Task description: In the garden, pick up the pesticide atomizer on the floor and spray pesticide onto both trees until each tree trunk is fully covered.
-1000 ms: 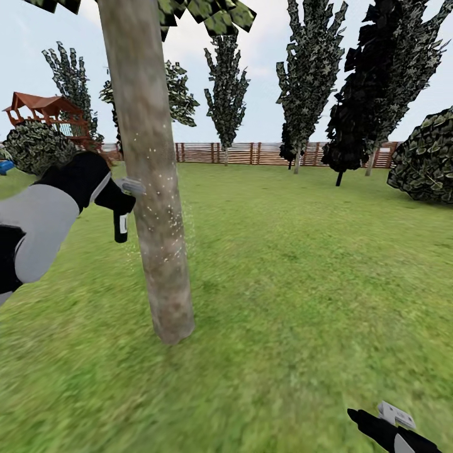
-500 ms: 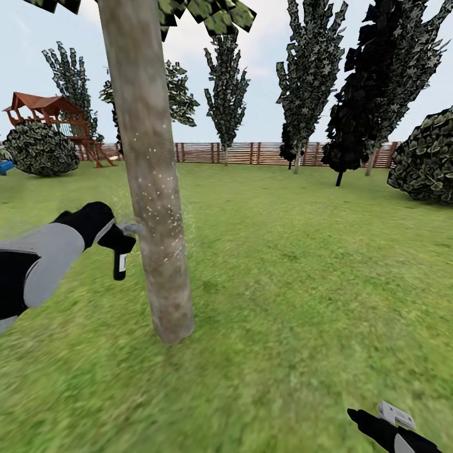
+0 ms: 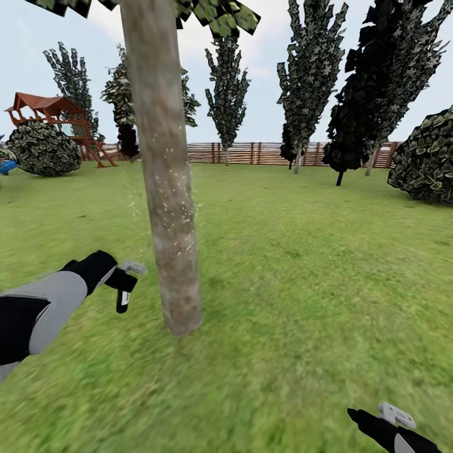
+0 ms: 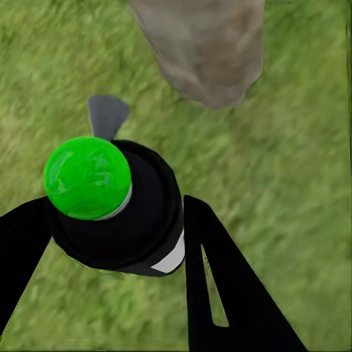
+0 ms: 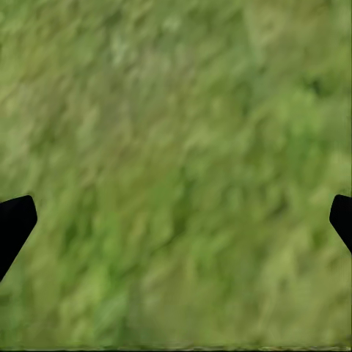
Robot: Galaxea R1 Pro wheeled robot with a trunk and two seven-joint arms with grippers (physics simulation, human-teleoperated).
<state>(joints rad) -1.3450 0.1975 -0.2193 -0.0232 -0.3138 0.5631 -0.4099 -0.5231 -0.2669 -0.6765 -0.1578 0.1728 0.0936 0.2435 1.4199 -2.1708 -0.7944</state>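
A thick grey-brown tree trunk [image 3: 167, 189] rises from the lawn left of centre, with pale spray specks on its bark. Part of its blocky green canopy [image 3: 217, 14] shows at the top edge. Low down to the trunk's left, near its base, my left gripper [image 3: 124, 282] is shut on the pesticide atomizer [image 3: 122, 301], a slim dark bottle with a white label. In the left wrist view the atomizer [image 4: 139, 220] has a green cap and sits between the black fingers [image 4: 220, 286], the trunk base [image 4: 205, 51] just ahead. My right gripper [image 3: 377, 420] hangs open over grass at the lower right.
A brown slat fence [image 3: 251, 152] bounds the lawn at the back. Dark column-shaped trees [image 3: 308, 75] stand along it and a round bush [image 3: 428, 157] sits at the right. Another bush [image 3: 41, 148] and a red-roofed play structure [image 3: 47, 110] are at the far left.
My left arm has dropped from about mid-trunk height to near the trunk's base, still holding the atomizer. The trunk has shifted right in the picture while the background held still. The right gripper has not moved.
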